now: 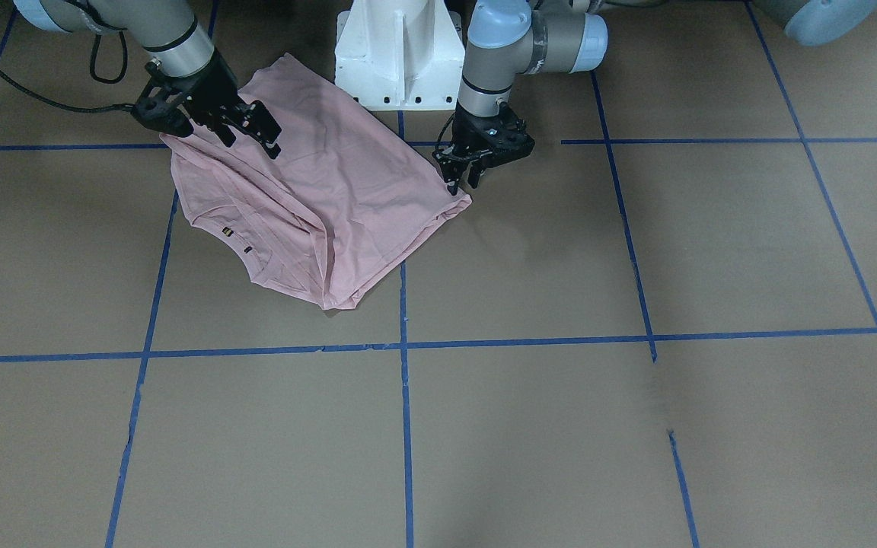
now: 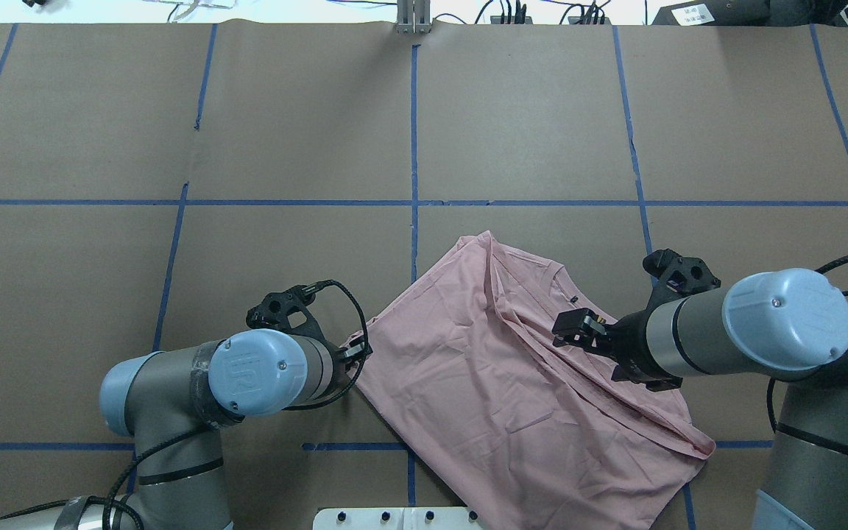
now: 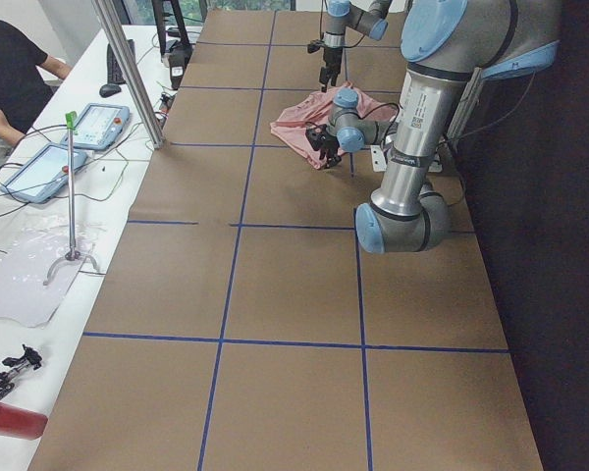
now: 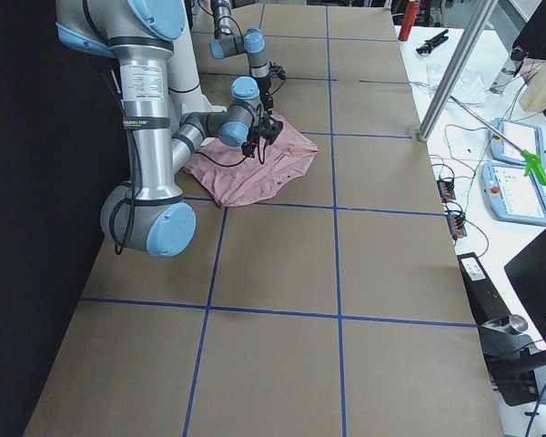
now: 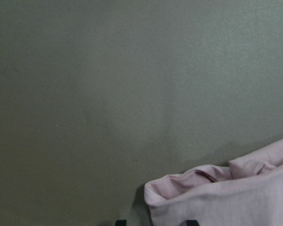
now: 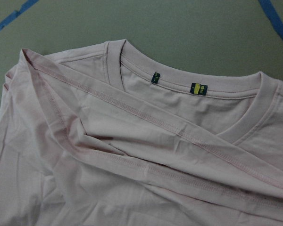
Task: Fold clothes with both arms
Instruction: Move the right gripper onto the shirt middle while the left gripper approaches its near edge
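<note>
Blue tape lines [image 2: 414,132] grid the brown table [image 2: 542,110] ahead of the white pedestal base [image 1: 397,61]. Just ahead of that base, towards the robot's left, the left gripper [image 1: 461,185] points down with its fingers a little apart, one on either side of a bunched corner of the pink T-shirt [image 2: 497,383]. The shirt lies rumpled and partly folded ahead of the base, spreading to the robot's right, with its collar label [image 6: 198,88] showing. Over that right part hangs the right gripper [image 1: 250,139], fingers spread, clasping nothing.
</note>
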